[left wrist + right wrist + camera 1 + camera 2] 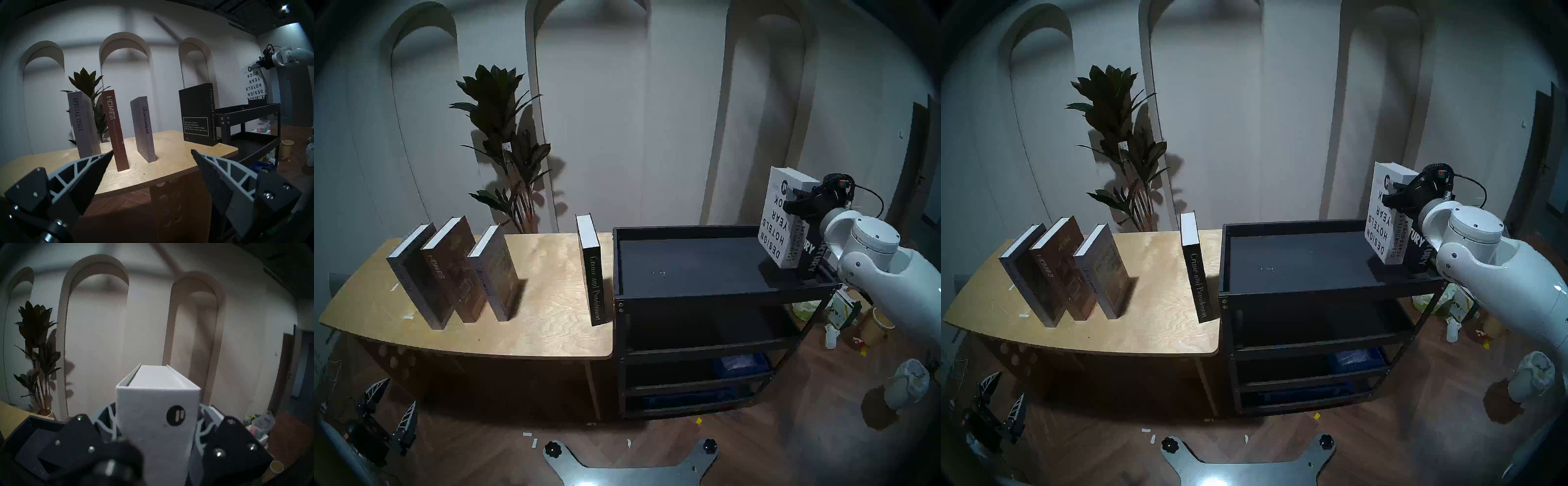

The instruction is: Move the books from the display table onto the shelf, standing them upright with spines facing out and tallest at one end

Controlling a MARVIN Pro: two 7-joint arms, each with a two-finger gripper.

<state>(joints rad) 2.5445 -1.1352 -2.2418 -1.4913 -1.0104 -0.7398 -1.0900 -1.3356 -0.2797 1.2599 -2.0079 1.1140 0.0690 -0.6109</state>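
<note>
- The left gripper [152, 155] sits nearest, at the lower left of the head views, low beside the counter's front edge; its fingers [95, 168] stand wide apart with nothing between them.
- The plywood counter [548, 305] fills the left half of the head views, its curved front edge toward the camera.
- Three books stand upright in a row at the counter's left, spines toward the front: grey "Special Issue" [410, 275], brown "Homes" [449, 268] and grey "Discontent" [492, 271]. They sit close together; whether they touch I cannot tell.
- Black "Crime and Punishment" [594, 271] stands upright alone at the counter's right end, just beside the shelf.
- The black metal shelf [721, 297] stands right of the counter; most of its rimmed top tray is bare, and blue items lie on its lower tiers.
- At the tray's far right end, black "Century" [811, 258] stands upright, partly hidden behind the arm.
- White "Design Hotels Yearbook 09" [778, 220] is just left of "Century", tilted, lettering upside down, its lower corner at the tray; whether it rests there I cannot tell.
- The right gripper [797, 198] has its fingers [203, 426] clamped on the white book's upper end, one on each cover.
- A potted plant [507, 142] stands behind the counter against the arched wall.
</note>
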